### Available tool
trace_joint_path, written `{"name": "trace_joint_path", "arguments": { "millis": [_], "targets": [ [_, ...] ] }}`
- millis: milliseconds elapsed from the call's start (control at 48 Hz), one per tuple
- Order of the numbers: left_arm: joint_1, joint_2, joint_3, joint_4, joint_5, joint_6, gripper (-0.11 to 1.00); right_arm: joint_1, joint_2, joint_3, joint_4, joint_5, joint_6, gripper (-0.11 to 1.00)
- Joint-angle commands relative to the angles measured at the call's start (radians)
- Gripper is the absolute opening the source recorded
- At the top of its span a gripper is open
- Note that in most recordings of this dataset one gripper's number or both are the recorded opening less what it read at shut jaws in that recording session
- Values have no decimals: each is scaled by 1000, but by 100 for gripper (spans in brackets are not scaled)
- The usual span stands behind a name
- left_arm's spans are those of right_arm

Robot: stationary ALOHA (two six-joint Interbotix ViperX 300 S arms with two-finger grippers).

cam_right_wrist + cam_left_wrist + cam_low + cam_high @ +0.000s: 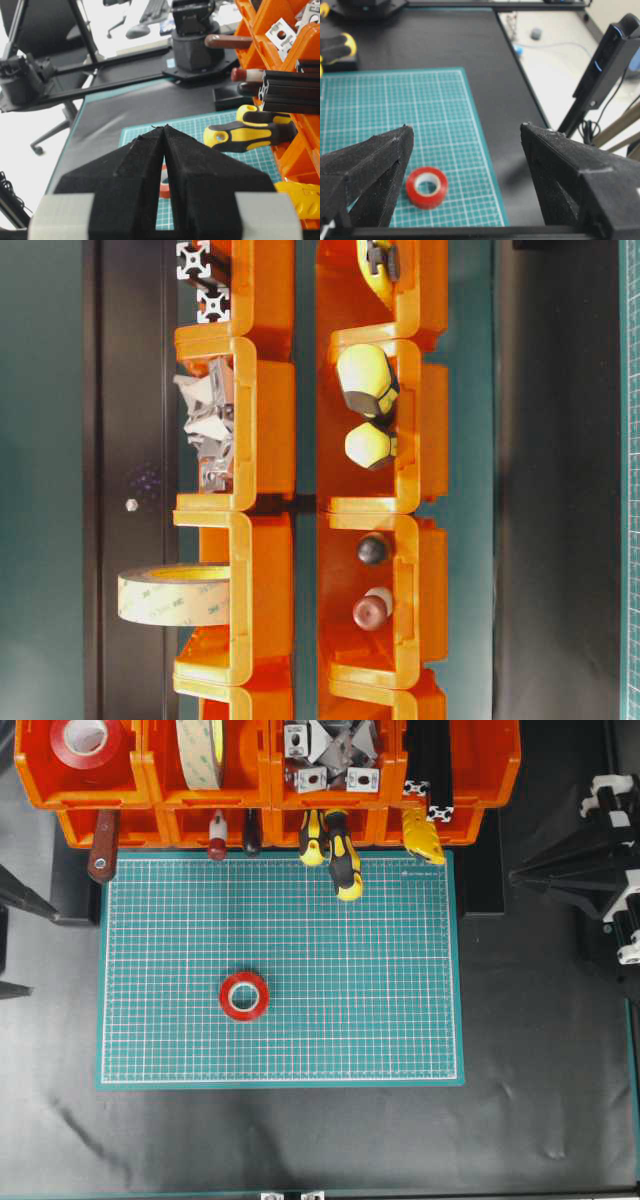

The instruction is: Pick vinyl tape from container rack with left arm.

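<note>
Black sheeting covers the surface [300,1140], and a green gridded cutting mat [400,1020] lies flat on it in front of a two-tier container rack [150,780] of orange bins. Seen from its own wrist camera, the left claw [467,137] stands wide open with nothing between its black fingers [380,150]; it hangs to the left of the mat, apart from everything. Just below and between those fingers in that view, a red vinyl tape [244,995] with a white core lies flat on the mat, near the mat's front half and left of its middle in the overhead view, well apart from the rack. The right claw [165,131] has its two black fingers pressed together at the tips, holding nothing, and sits off at the right side of the surface. In the rack, a second red tape roll [85,742] lies flat in the upper left bin, a cream tape roll [200,750] stands on edge in the next bin, metal brackets [330,755] fill the third, and black aluminium profiles [430,790] lie in the fourth. From the lower bins, a brown-handled tool [102,850], two small dark-handled tools [232,835] and yellow-and-black screwdrivers [335,855] stick out over the mat's far edge.
</note>
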Motion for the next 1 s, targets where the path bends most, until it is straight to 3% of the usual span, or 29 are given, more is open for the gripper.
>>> {"name": "trace_joint_path", "arguments": {
  "millis": [0,980],
  "targets": [
    [3,5,-9,0,-9,-2,82,0,5,-25,0,-3,0,0],
    [15,6,-5,0,-9,-2,82,0,5,-21,2,-2,-2,0]
  ]
}}
